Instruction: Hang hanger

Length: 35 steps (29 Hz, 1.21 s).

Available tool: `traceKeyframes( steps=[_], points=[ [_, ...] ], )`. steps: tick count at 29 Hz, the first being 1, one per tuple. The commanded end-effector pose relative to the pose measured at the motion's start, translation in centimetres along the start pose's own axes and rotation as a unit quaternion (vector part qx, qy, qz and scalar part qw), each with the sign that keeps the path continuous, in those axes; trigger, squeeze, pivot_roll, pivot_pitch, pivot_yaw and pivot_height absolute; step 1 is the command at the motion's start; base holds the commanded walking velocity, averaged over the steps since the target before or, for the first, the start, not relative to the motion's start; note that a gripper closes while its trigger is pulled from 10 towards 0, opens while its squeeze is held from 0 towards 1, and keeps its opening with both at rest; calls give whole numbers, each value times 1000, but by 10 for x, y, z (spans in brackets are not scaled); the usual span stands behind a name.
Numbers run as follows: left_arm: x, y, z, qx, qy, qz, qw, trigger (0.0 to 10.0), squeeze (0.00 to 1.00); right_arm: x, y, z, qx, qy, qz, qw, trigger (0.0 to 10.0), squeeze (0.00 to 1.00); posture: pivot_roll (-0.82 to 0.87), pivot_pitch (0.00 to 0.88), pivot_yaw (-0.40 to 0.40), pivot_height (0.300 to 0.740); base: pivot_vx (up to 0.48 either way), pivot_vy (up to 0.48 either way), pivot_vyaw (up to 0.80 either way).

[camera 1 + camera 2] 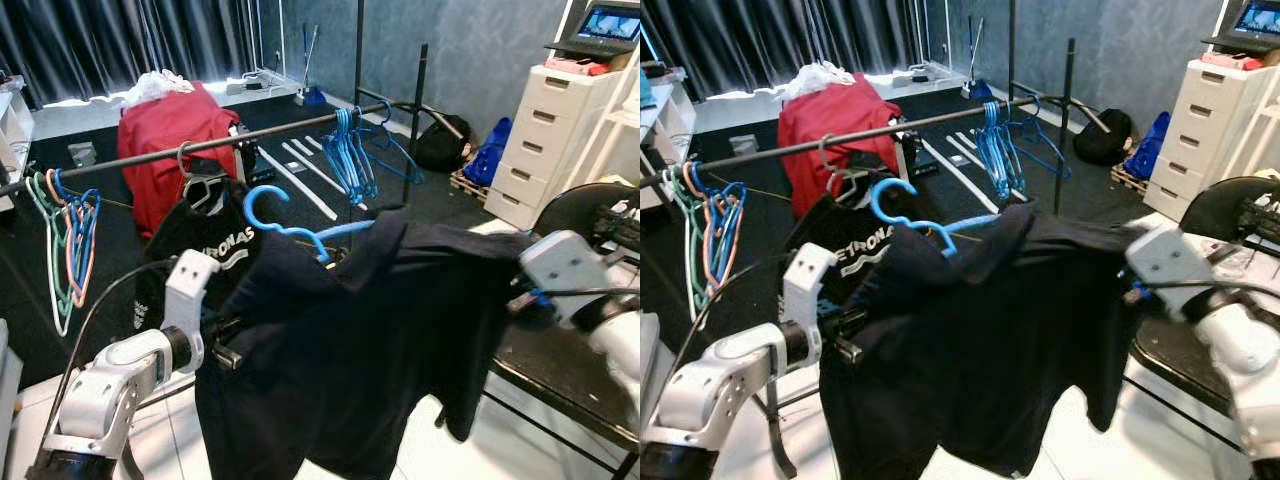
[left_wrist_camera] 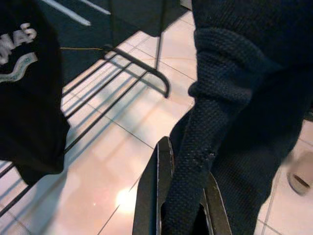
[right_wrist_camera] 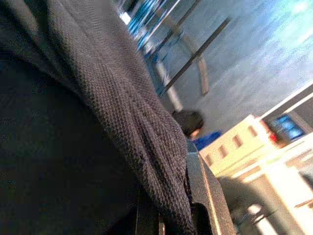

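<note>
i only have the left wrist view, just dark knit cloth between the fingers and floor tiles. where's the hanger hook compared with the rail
Observer: The blue hanger hook sits below the black rail and on the robot's side of it, not yet over it.
Operator: is the right side holding anything
Observer: Yes, the right gripper is shut on the dark shirt at its other shoulder, so the shirt is stretched between both arms.
Operator: anything on the rail where i'd hang it
Observer: A black printed shirt hangs there already, just left of the hook; a bunch of blue hangers hangs to its right.
</note>
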<state>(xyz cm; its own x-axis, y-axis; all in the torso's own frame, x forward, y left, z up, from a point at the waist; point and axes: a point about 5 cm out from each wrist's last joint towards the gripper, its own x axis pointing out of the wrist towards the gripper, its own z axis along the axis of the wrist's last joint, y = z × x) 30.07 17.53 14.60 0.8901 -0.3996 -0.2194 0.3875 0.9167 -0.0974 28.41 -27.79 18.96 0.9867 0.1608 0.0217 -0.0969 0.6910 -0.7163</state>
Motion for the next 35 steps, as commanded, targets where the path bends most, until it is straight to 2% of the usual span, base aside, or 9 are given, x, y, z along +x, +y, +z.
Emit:
traceKeyframes(
  steps=[1,8,9,10,11,15,23,30,35],
  points=[
    [-6,10,7,-13,-47,63,997,10000,0,-3,2,-18,19,48,-34,998,0,0,-41,0,8,740,0,0,0],
    [-5,-23,6,17,-83,42,996,10000,0,-1,14,-26,78,64,-49,994,0,0,-21,0,-16,740,0,0,0],
    [-5,-32,1,42,-77,45,995,10000,0,1,17,-25,102,63,-43,992,6235,0,-16,0,-45,740,0,0,0],
    [-5,-32,1,42,-77,45,995,10000,0,1,17,-25,102,63,-43,992,6235,0,-16,0,-45,740,0,0,0],
    [-5,-37,-5,75,-68,51,993,10000,0,5,20,-24,118,62,-35,990,10000,0,-15,0,-57,740,0,0,0],
    [-10,-33,-16,138,-59,99,984,10000,0,11,23,-20,133,58,-21,989,10000,0,-11,0,-67,740,0,0,0],
    [-12,-24,-26,128,-30,119,984,10000,0,16,16,-15,125,45,-40,990,10000,0,-24,0,-73,740,0,0,0],
    [-13,-17,-38,206,48,66,975,10000,0,14,1,-3,55,12,-82,995,10000,0,-38,0,-34,740,0,0,0],
    [-11,10,-20,205,50,143,967,10000,0,12,2,6,0,-10,-73,997,10000,0,-39,0,-19,740,0,0,0]
  ],
)
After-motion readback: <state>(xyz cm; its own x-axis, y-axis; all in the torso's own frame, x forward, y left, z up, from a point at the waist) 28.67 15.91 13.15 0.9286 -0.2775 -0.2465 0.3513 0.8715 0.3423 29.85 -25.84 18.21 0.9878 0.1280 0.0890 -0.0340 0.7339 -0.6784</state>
